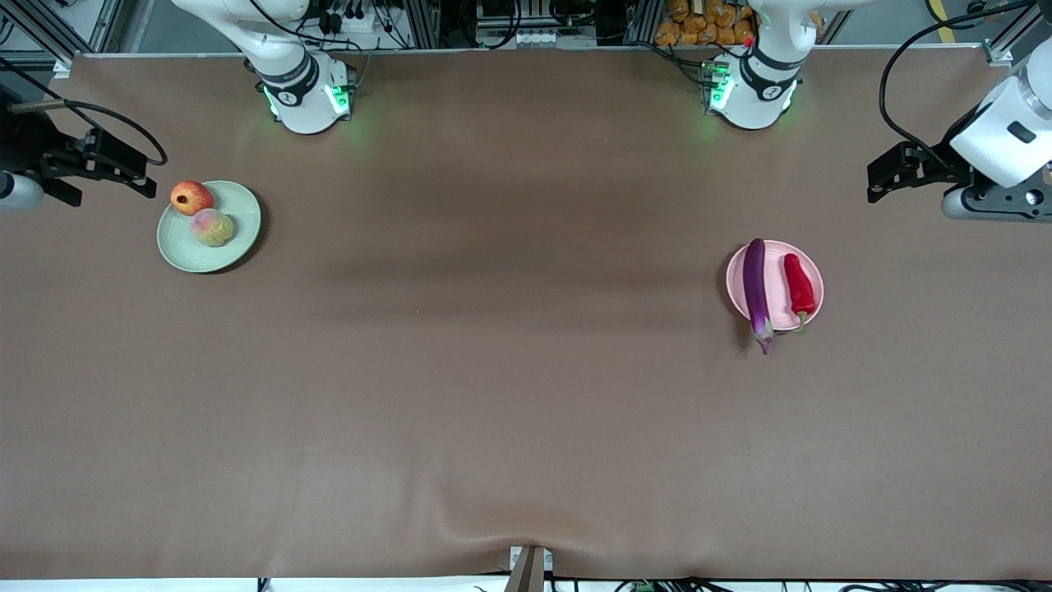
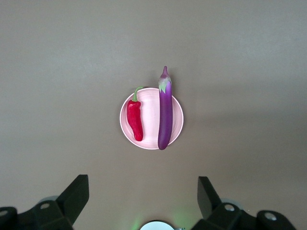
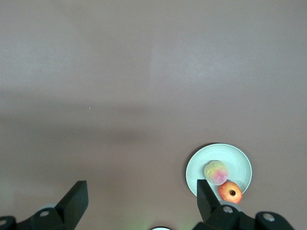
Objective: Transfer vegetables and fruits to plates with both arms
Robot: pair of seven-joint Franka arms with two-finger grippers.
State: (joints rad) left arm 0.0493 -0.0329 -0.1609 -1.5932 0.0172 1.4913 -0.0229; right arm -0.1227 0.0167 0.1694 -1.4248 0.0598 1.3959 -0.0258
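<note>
I see the apple and peach on the green plate, the eggplant and chili on the pink plate. Both grippers, left and right, hang spread wide and empty above the table's ends.

Apple and peach on green plate; eggplant and chili on pink plate.
</note>
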